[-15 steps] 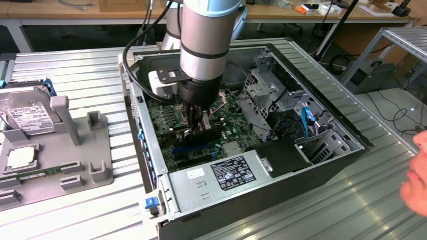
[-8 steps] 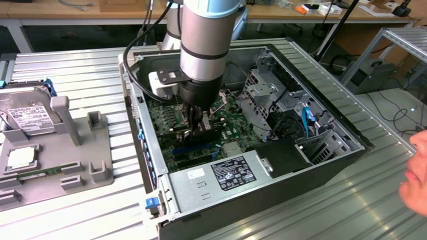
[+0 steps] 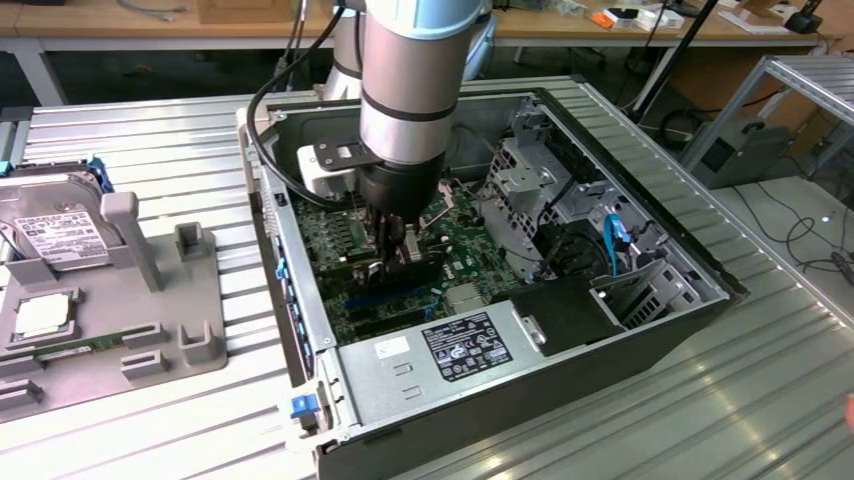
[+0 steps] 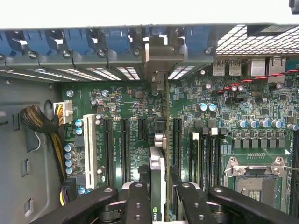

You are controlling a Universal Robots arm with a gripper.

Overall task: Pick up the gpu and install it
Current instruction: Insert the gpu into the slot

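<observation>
My gripper (image 3: 398,258) reaches down inside the open computer case (image 3: 641,190), over the green motherboard (image 3: 467,255). It is shut on the gpu (image 3: 404,272), a thin dark card held on edge. In the wrist view the gpu (image 4: 161,163) runs edge-on between my black fingers (image 4: 138,200), straight above the motherboard's black expansion slots (image 4: 125,144). Its silver end bracket (image 4: 159,63) sits against the case's rear slot openings, beneath the blue retainer clips (image 4: 117,42). Whether the card's lower edge is seated in a slot is hidden.
A grey fixture tray (image 3: 160,340) at the exterior view's left holds a hard drive (image 3: 54,235) and a processor chip (image 3: 40,315). Inside the case are the power supply (image 3: 461,350), drive cage (image 3: 534,180), blue cable (image 3: 614,240), CPU socket (image 4: 254,179) and a cable bundle (image 4: 39,123).
</observation>
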